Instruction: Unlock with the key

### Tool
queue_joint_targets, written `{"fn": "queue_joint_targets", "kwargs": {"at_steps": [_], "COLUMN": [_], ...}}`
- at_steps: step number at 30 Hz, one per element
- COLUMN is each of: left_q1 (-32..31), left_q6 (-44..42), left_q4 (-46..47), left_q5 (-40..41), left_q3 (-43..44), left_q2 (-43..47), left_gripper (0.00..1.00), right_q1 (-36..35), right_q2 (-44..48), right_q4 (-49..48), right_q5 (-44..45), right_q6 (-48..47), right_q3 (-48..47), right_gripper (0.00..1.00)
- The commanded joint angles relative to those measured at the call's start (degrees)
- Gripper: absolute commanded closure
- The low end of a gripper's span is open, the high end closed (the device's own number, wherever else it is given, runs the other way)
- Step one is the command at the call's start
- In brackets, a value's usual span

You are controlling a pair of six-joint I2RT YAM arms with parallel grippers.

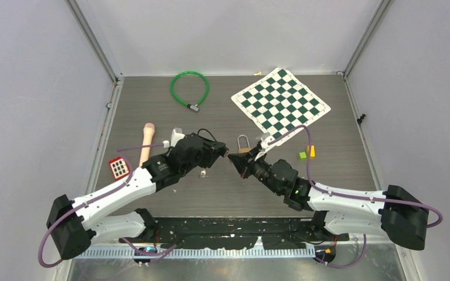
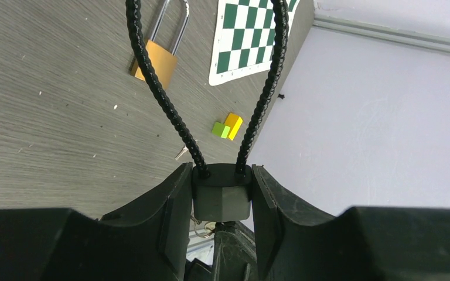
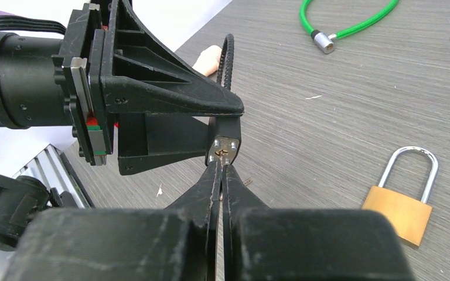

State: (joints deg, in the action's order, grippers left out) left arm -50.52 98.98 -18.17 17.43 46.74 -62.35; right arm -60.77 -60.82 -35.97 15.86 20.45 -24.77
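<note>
My left gripper (image 2: 221,174) is shut on the body of a black cable lock (image 2: 222,202), held above the table with its ribbed cable loop (image 2: 158,88) pointing away. In the right wrist view the lock's silver keyhole face (image 3: 223,151) points at my right gripper (image 3: 222,168). That gripper is shut on a thin key whose tip sits at the keyhole. Most of the key is hidden between the fingers. A key ring (image 2: 207,226) shows just under the lock body. In the top view both grippers meet at the table's middle, the left (image 1: 222,152) against the right (image 1: 235,160).
A brass padlock (image 1: 243,144) lies just behind the grippers. A green cable lock (image 1: 189,89) and a green checkered mat (image 1: 281,99) lie at the back. Small green and yellow blocks (image 1: 306,154) sit to the right. A red keypad (image 1: 119,168) and a beige handle (image 1: 147,140) lie to the left.
</note>
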Motion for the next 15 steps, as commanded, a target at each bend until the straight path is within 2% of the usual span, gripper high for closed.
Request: {"fn": "queue_joint_targets", "kwargs": {"at_steps": [1,7,15], "left_q1": [-2.2,-2.2,-0.5], "left_q6": [3.4,2.2,3.7], "left_q4": [8.8,10.8,10.3], "left_q5": [-5.6,-5.3,-5.4], "left_q3": [-0.9,-3.9,-5.7], "left_q2": [3.6,6.2,7.8], "left_gripper": [1.0,1.0,1.0], "right_q1": [-1.3,1.0,1.4], "right_q2": [-0.9,1.3,1.2], "right_q4": [-8.9,-4.5,-10.1], "right_q5": [6.0,3.5,0.7], "right_q6": [-1.2,5.0,0.0], "right_q3": [0.6,-1.4,0.9], "right_gripper": [0.95,0.95,0.95]}}
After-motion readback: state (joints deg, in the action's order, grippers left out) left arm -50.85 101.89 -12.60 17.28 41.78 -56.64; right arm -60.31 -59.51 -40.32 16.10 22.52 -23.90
